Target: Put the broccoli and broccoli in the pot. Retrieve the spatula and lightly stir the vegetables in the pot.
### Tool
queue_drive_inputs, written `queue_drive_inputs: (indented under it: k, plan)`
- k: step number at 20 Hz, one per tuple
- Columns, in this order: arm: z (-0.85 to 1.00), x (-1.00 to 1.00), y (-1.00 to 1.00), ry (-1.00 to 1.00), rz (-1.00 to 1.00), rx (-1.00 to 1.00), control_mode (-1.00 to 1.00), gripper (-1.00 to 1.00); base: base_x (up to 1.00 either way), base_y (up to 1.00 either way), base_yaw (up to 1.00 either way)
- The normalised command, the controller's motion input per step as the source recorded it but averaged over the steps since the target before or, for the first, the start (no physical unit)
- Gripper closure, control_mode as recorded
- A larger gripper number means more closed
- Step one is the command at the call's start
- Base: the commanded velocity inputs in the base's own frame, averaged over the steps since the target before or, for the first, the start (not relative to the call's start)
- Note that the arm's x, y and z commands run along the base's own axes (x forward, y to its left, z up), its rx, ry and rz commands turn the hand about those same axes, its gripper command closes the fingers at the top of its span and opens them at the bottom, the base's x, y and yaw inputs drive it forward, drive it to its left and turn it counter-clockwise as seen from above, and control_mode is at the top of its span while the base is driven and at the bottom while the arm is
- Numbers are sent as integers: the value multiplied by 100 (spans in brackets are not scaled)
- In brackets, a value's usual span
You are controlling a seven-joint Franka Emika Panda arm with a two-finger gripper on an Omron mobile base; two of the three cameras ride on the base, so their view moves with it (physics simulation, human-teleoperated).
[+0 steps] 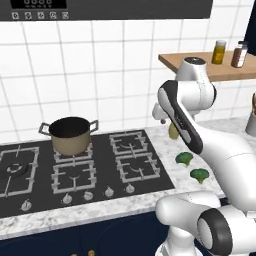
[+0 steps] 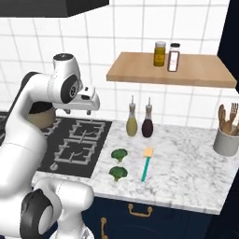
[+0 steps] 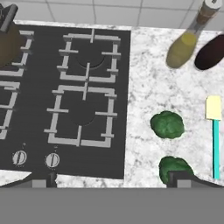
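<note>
Left base view: the pot (image 1: 71, 134) stands on a rear burner of the stove (image 1: 80, 170), and 2 broccoli florets (image 1: 184, 158) (image 1: 200, 175) lie on the marble counter (image 1: 170, 197) just right of the stove, left of the arm.

Right base view: the florets sit one behind the other, with the spatula (image 2: 147, 164) beside them to the right, blade toward the olive bottle (image 2: 132, 123) and dark bottle (image 2: 147, 124).

Hand view: the jaws are spread wide and empty above the counter edge, the near floret just by the right fingertip (image 3: 183, 180).
</note>
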Motion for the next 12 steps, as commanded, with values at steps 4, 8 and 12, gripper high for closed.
queue_drive_inputs:
  k: [4, 8, 12]
  plan:
    - [0, 0, 0, 0, 0, 0, 100, -100, 5, 56, 6]
    - [0, 0, 0, 0, 0, 0, 100, -100, 31, 71, -6]
    - [0, 0, 0, 0, 0, 0, 100, -100, 67, 4, 0]
